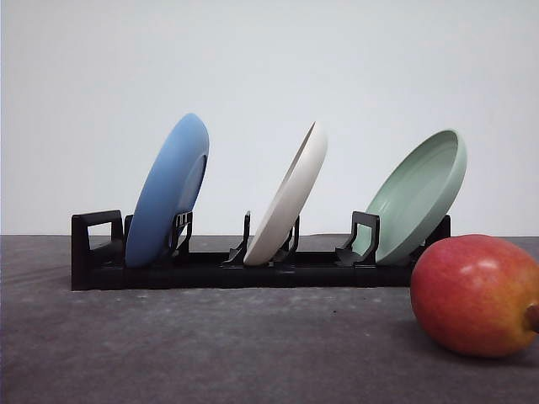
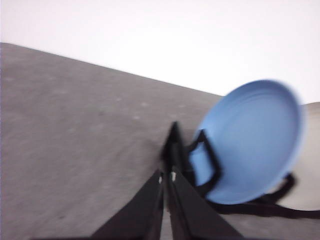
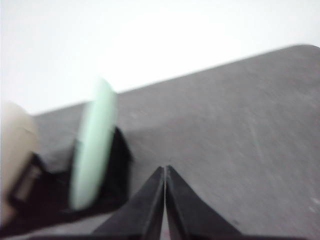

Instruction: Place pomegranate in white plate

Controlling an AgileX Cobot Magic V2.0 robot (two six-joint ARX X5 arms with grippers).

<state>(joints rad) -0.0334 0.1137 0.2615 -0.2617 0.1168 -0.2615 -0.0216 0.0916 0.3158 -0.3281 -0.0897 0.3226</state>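
While both grippers sit pinched closed w/ nothing held, left gripper (image 2: 165, 176) by blue plate (image 2: 250, 142), right gripper (image 3: 165, 172) near green plate (image 3: 92, 150), pomegranate (image 1: 476, 295) on table front-right, white plate (image 1: 290, 198) upright in rack (image 1: 210, 269).

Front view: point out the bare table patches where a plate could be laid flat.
Table lies bare in front of the black rack, left of the pomegranate. Crowded: the rack, holding blue plate, white plate, green plate.
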